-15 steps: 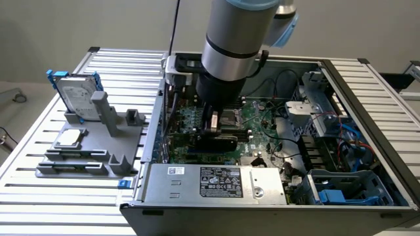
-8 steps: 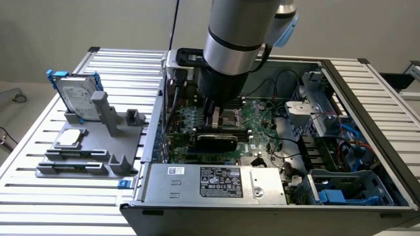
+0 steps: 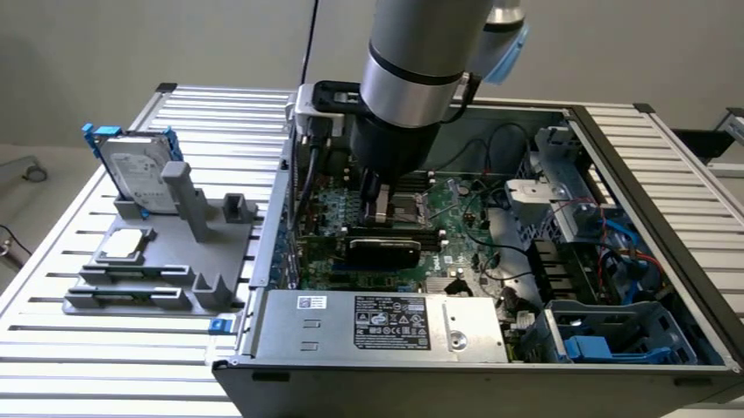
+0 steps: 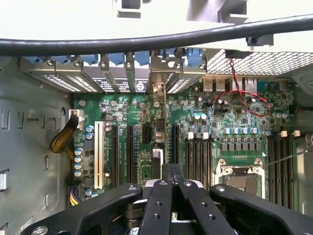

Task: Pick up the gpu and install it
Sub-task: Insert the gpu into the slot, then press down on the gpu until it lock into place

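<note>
While a hard drive (image 3: 138, 170) stood in a gray rack (image 3: 152, 296) at the exterior view's left, the gpu (image 3: 382, 251) stood on edge on the motherboard (image 3: 465, 209) inside the open case (image 3: 465, 387). The gripper (image 3: 384, 228) hung just above it, clenched together.

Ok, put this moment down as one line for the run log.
arm: inside computer case | gripper: shut, just above graphics card | graphics card: upright on edge on motherboard | grip on card: none
</note>
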Controlling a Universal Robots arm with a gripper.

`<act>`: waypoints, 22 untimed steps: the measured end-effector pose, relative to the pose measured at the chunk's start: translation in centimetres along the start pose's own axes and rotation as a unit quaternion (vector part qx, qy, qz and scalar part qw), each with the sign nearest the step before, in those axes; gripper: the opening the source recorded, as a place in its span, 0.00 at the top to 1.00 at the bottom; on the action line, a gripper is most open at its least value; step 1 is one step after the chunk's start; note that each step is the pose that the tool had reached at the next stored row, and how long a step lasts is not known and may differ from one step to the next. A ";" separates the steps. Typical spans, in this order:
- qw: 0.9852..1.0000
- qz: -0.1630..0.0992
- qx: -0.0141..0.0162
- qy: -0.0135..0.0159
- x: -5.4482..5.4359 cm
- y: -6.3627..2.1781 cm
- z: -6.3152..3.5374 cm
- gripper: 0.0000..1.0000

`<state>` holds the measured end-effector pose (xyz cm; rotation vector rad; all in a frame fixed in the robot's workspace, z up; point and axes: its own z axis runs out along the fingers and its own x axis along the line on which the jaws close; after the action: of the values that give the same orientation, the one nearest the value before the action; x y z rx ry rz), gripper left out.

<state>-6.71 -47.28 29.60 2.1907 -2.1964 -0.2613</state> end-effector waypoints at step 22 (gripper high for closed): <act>1.000 0.001 0.008 0.012 -0.4 0.31 0.31 0.89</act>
<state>-7.06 -46.86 29.38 2.1878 -2.1958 -0.2165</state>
